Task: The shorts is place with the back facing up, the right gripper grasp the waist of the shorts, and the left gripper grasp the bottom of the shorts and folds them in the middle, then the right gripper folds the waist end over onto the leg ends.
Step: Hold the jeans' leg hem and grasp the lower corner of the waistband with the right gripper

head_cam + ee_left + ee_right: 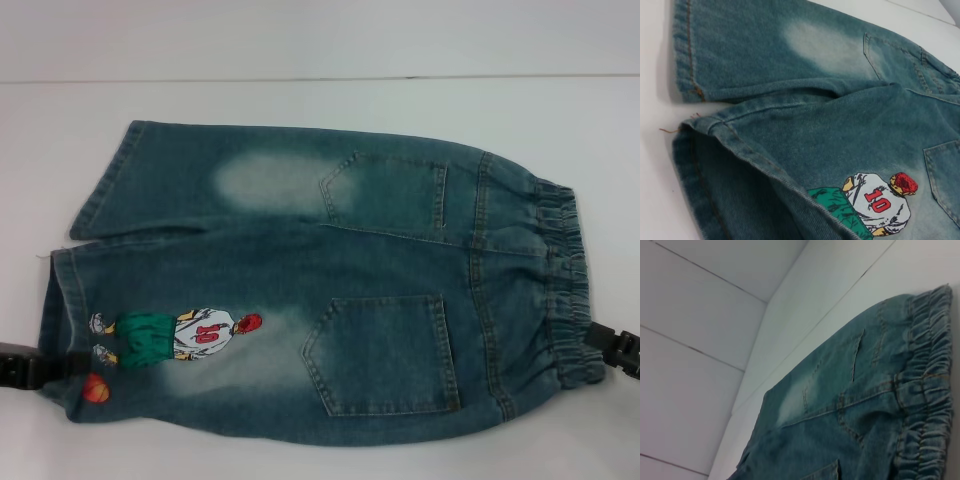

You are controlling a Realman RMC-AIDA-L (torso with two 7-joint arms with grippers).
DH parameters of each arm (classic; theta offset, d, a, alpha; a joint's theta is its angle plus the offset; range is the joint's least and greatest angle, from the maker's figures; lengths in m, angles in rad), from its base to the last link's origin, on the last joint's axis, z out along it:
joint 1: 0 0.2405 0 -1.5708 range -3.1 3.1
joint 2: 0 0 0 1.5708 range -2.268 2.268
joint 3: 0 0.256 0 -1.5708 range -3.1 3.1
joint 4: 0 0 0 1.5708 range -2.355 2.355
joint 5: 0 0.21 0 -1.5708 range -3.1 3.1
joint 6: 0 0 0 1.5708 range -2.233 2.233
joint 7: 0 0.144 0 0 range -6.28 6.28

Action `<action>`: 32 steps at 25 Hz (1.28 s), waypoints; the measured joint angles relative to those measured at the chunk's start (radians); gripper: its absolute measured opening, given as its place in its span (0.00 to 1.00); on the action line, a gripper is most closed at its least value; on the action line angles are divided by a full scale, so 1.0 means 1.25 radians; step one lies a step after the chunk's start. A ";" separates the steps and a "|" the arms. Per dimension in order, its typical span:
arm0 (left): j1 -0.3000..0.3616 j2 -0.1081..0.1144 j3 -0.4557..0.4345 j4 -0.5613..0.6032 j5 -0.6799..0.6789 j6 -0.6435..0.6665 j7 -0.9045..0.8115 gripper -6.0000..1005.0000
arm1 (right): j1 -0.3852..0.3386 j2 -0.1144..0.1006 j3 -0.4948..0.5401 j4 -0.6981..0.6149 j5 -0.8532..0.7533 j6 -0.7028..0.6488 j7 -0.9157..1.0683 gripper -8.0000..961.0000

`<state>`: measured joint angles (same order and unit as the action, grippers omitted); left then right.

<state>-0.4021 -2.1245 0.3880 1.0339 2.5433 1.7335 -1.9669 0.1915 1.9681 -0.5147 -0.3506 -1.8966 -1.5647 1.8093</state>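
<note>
The shorts point(330, 290) lie flat on the white table with the back up and two patch pockets showing. The gathered waist point(565, 290) is at the right, and the leg ends point(60, 320) are at the left. The near leg carries the cartoon player point(175, 338). My left gripper point(68, 362) reaches in from the left edge and overlaps the near leg's hem beside the cartoon. My right gripper point(600, 338) comes in from the right edge and touches the near end of the waistband. The left wrist view shows both hems point(687, 90) and the player point(875, 202); the right wrist view shows the waistband point(927, 390).
The white table point(300, 100) extends beyond the shorts to a seam line at the back. A loose thread point(670, 131) sticks out at the hem between the two legs. A ridge of fabric runs along the near leg in the left wrist view.
</note>
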 joint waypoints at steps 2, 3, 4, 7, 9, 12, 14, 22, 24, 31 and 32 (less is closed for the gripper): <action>0.000 0.000 0.000 0.000 0.000 0.000 0.000 0.02 | 0.004 0.000 -0.001 0.001 -0.005 0.000 0.000 0.98; 0.000 0.000 0.000 0.000 0.000 0.000 0.000 0.02 | 0.005 0.000 -0.001 0.001 -0.008 0.000 0.000 0.98; 0.000 0.000 0.000 0.000 0.000 0.000 0.000 0.02 | 0.006 0.000 -0.001 0.001 -0.009 0.000 0.000 0.98; 0.000 0.000 0.000 0.000 0.000 0.000 -0.001 0.02 | 0.011 0.001 -0.001 0.001 -0.010 0.000 0.000 0.98; 0.000 0.000 0.000 0.000 0.000 0.000 -0.001 0.02 | 0.015 0.001 -0.002 0.002 -0.010 0.000 0.001 0.98; 0.000 0.000 0.001 0.000 -0.001 0.000 -0.001 0.02 | 0.020 0.000 -0.003 0.001 -0.014 0.000 0.003 0.98; 0.000 0.000 0.001 0.000 -0.001 0.000 -0.001 0.02 | 0.024 -0.001 -0.003 0.000 -0.027 0.001 0.012 0.98; 0.001 0.000 0.000 0.000 -0.001 0.002 -0.001 0.02 | 0.023 -0.005 0.004 -0.004 -0.041 -0.001 0.032 0.98; 0.000 0.000 0.001 0.000 -0.001 0.002 -0.001 0.02 | 0.024 -0.005 0.001 -0.004 -0.041 -0.007 0.033 0.98; -0.001 0.000 0.003 0.000 -0.001 0.004 -0.003 0.02 | 0.021 -0.008 -0.003 -0.005 -0.042 -0.023 0.044 0.98; -0.001 0.000 0.003 0.000 -0.001 0.005 -0.003 0.02 | 0.019 -0.009 -0.002 -0.005 -0.042 -0.024 0.046 0.98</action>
<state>-0.4030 -2.1245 0.3918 1.0339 2.5417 1.7400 -1.9708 0.2151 1.9571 -0.5171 -0.3574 -1.9491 -1.5947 1.8665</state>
